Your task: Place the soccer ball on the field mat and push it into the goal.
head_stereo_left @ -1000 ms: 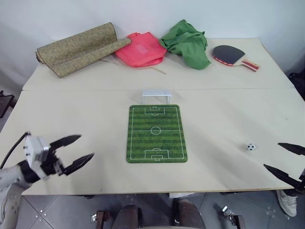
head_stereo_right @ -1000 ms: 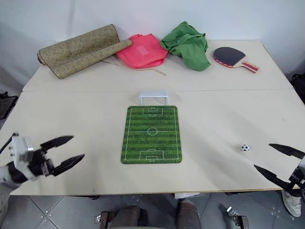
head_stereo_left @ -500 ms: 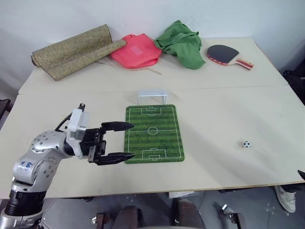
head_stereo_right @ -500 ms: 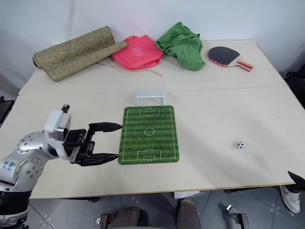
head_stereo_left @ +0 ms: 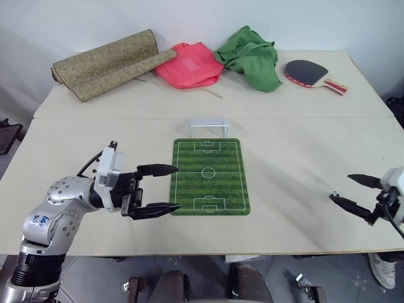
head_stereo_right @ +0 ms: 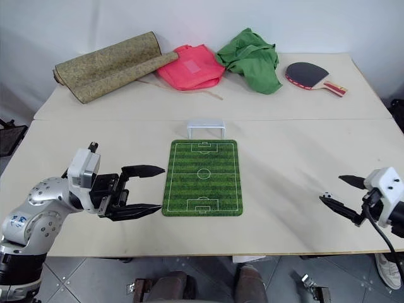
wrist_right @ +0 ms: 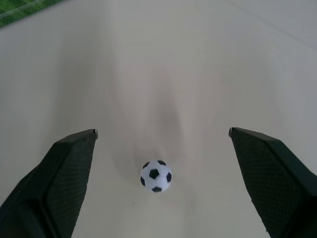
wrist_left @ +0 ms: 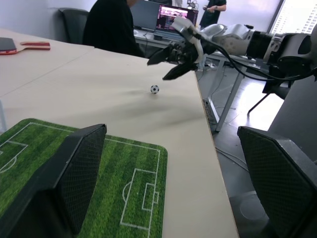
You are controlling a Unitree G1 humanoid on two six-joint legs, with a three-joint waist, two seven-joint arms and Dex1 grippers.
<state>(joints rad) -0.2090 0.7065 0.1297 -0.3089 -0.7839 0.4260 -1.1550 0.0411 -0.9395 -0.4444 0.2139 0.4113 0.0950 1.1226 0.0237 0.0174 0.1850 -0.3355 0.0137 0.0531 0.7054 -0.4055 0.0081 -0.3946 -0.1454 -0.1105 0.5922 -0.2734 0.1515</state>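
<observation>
Pale beige tables set against white wall, grey tiled floor seen below, lit monitor beyond.

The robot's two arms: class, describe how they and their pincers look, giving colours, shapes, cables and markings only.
The left arm is silver-grey metal with rounded, bolted joint housings and a small blue marking. A white boxy block sits at its wrist, with a black cable looping behind. The left pincer has two black, tapering fingers with mesh-textured inner pads. The right pincer matches it, behind a white wrist block with a black cable.

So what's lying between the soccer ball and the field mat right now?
Nothing: bare table separates the soccer ball from the field mat, seen in the left eye view.
</observation>
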